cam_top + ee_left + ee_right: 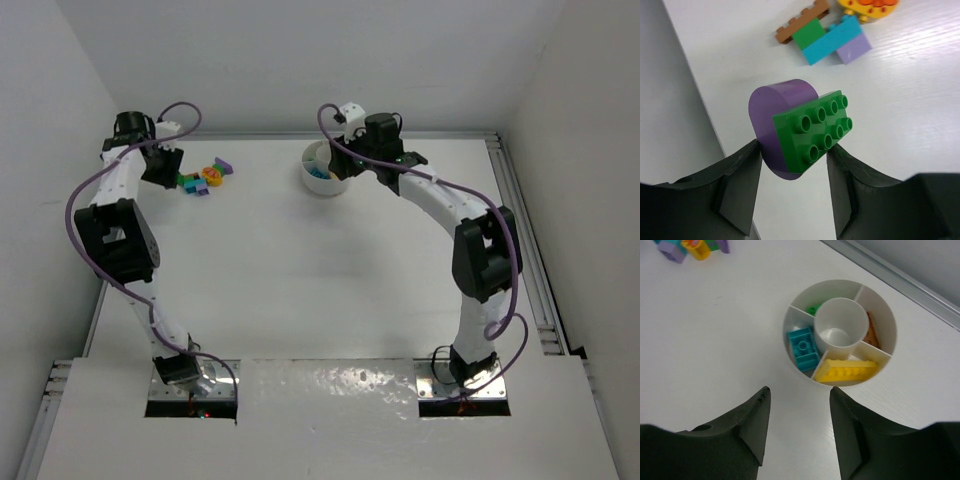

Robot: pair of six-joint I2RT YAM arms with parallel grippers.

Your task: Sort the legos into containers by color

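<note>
Left gripper (795, 150) is clamped on a green brick (815, 130) that's stuck to a rounded purple piece (770, 115), one finger on each side of the pair, with the loose legos (832, 35) lying on the table further back. Right gripper (799, 391) hangs just beside the white dish (830, 290), fingers apart with nothing between them (a teal brick (803, 347), a yellow brick (845, 371) and a brownish brick (872, 332) each sit in their own wedge)
</note>
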